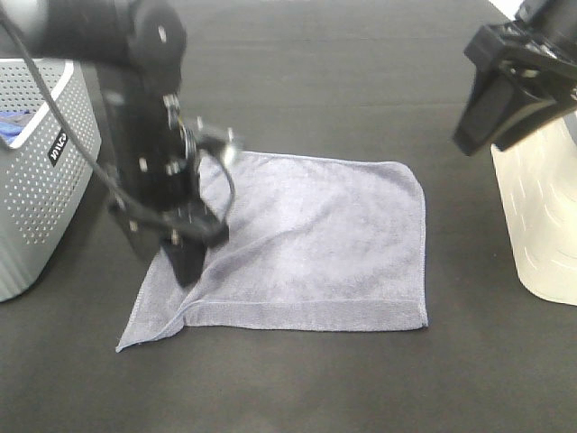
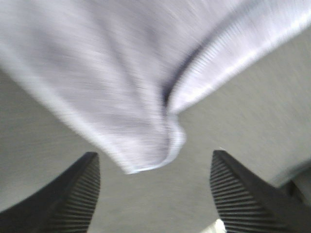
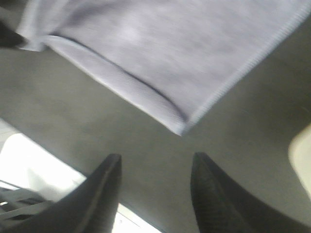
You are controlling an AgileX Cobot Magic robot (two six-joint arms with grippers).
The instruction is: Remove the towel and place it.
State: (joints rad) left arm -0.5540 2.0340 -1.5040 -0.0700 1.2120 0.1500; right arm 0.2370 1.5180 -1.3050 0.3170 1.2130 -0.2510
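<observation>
The grey-lavender towel (image 1: 306, 244) lies spread on the dark table (image 1: 343, 81), its front edge folded over and its left front corner rumpled. My left gripper (image 1: 187, 263) hangs over that left front part, pointing down. In the left wrist view the left gripper (image 2: 154, 160) is open, and the towel's folded corner (image 2: 146, 126) lies just beyond its fingertips with nothing held between them. My right gripper (image 1: 473, 135) is raised at the far right, away from the towel. The right wrist view shows the right gripper (image 3: 156, 158) open and empty above the towel's near corner (image 3: 180, 124).
A grey perforated basket (image 1: 36, 180) stands at the left edge with something blue (image 1: 16, 122) inside. A cream container (image 1: 541, 216) stands at the right edge under the right arm. Dark table surface surrounds the towel.
</observation>
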